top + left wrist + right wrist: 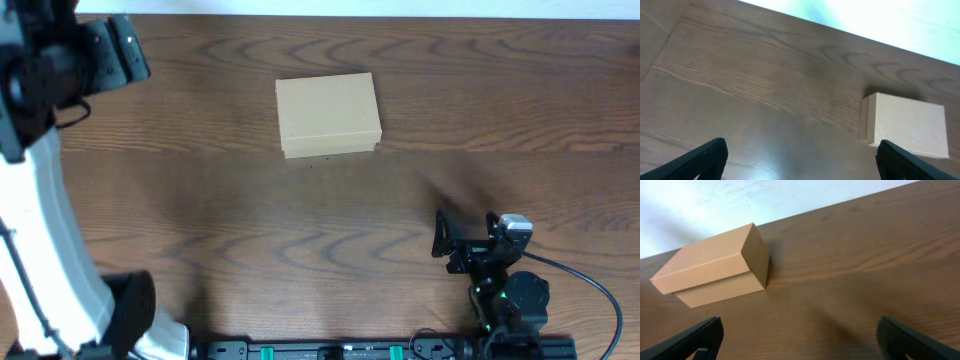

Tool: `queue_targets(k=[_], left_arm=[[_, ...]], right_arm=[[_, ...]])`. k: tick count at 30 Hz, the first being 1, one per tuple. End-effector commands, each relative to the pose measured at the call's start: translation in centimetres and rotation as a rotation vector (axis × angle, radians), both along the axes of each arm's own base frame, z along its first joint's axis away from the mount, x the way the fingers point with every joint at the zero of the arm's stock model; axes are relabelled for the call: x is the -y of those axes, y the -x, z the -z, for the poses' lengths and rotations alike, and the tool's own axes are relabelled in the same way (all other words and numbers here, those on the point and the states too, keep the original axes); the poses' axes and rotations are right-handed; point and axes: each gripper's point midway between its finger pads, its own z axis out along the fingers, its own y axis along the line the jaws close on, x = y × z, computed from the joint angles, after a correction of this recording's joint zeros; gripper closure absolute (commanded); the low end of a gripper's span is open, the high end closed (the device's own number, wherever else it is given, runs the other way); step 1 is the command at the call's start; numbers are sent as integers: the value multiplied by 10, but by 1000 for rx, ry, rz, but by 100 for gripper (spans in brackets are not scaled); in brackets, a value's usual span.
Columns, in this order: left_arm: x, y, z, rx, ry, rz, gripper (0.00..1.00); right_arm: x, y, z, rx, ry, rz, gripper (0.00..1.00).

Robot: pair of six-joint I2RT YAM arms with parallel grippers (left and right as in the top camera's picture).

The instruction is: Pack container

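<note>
The tan cardboard box [329, 114], its lid shut, sits on the wooden desk [250, 230] near the middle of the far edge. The left gripper [802, 162] hovers by the far left corner. The right gripper [801, 341] is near the front edge, right of centre. Both gape wide and hold nothing.

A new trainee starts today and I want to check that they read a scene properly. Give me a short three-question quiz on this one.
1. True or false: the container stands open.
2. Which gripper touches the container? A) left gripper B) right gripper C) neither
3. Fill in: the container rests on the wooden ____.
Key: 1 false, it is closed. 2 C, both grippers are open and clear of it. 3 table.
</note>
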Motion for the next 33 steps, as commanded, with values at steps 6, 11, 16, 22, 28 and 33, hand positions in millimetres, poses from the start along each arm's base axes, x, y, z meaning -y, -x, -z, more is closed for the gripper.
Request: queue_targets(k=[6, 11, 16, 22, 28, 33], left_arm=[[-4, 75, -6, 87, -63, -14, 4], [-6, 62, -26, 415, -83, -28, 4], [-5, 68, -43, 756, -101, -38, 4], [-4, 90, -26, 1033, -114, -46, 4], [-2, 107, 27, 1151, -117, -46, 5], [-2, 113, 70, 1161, -97, -51, 4]], right_arm=[[3, 0, 0, 7, -4, 18, 1], [3, 0, 0, 7, -4, 18, 1], [3, 0, 0, 7, -4, 18, 1], [3, 0, 0, 7, -4, 18, 1], [3, 0, 0, 7, -4, 18, 1], [3, 0, 0, 7, -4, 18, 1]])
